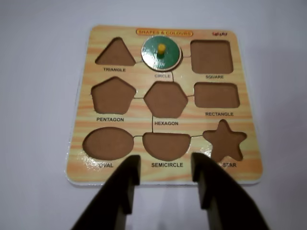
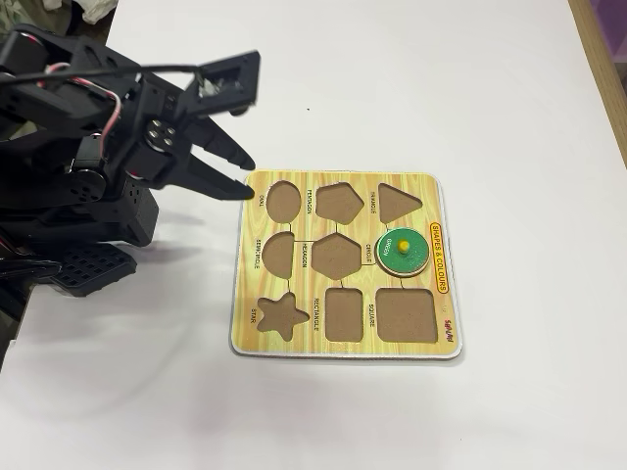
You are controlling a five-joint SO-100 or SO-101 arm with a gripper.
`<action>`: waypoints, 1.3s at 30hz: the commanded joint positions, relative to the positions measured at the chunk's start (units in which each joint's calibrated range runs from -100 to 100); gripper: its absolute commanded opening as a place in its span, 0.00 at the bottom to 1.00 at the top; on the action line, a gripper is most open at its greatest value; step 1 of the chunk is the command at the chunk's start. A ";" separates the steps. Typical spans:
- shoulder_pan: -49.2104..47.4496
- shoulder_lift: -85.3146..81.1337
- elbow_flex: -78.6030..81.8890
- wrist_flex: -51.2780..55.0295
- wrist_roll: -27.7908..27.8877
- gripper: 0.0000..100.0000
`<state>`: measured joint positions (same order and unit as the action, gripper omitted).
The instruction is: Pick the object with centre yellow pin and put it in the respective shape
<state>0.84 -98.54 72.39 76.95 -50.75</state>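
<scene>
fixed view; white table (image 2: 441, 98) bears puzzle board (image 2: 345, 348); tool (image 2: 243, 147) spread, empty

The wrist view looks forward and down from close behind the two dark fingers (image 1: 122, 184), facing the shape board (image 1: 165, 108) on the white table (image 1: 38, 96). The fixed view looks down from higher and farther off; both share the board (image 2: 343, 269).
</scene>
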 commanded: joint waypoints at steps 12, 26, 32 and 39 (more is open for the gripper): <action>0.43 -0.21 19.24 -0.54 -0.03 0.12; 0.62 -0.12 26.08 -0.98 -0.08 0.12; 0.62 0.05 26.08 -0.98 -0.08 0.13; 0.53 0.05 26.08 -0.98 0.02 0.13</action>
<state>1.03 -98.71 98.02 75.66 -50.65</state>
